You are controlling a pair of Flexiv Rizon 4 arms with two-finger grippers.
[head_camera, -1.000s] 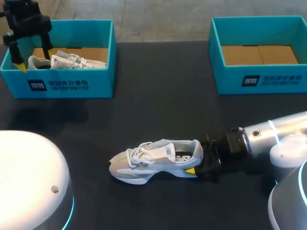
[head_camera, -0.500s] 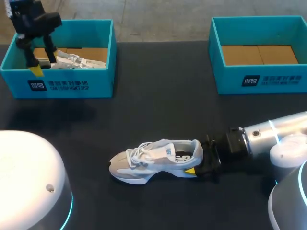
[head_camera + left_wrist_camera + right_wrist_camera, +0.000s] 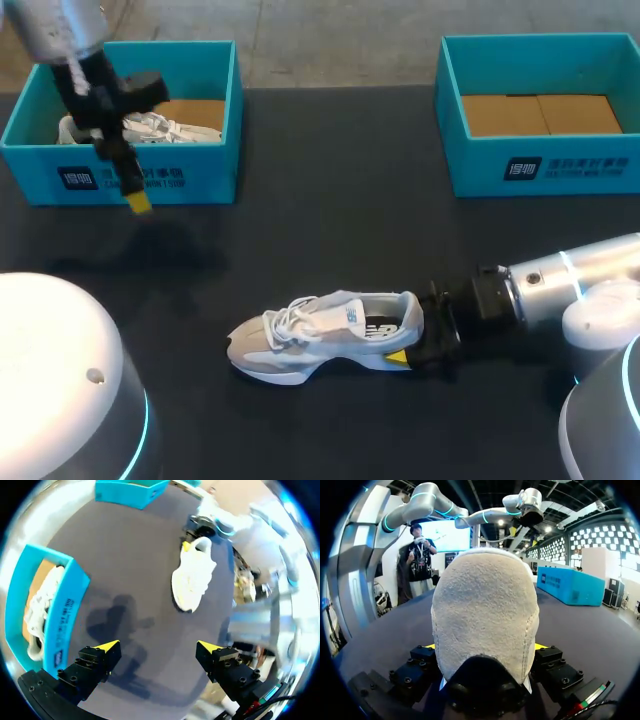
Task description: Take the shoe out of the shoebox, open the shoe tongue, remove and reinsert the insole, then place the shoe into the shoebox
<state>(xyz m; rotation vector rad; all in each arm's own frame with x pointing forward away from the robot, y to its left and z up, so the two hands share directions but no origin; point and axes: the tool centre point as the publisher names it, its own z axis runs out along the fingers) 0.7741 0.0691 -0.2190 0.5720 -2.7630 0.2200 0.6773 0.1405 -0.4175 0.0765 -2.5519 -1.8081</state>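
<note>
So the shoe (image 3: pixel 325 335) was sitting on its sole out in the middle of the bench (image 3: pixel 330 200), toe pointing to my left, well apart from both boxes. The right fingers (image 3: pixel 397 357) were clamped on its heel (image 3: pixel 485 610). From the right wrist cam the heel filled the whole gap, with one finger pressed against each side. The left fingers (image 3: pixel 107 646) were spread wide with nothing between them, just bare bench underneath. They hung just in front of the left box (image 3: pixel 120 180), and the shoe lay nearer to me and to the right of them. A second shoe (image 3: pixel 150 125) lay inside that left box. The right box (image 3: pixel 540 165) showed its cardboard floor.
</note>
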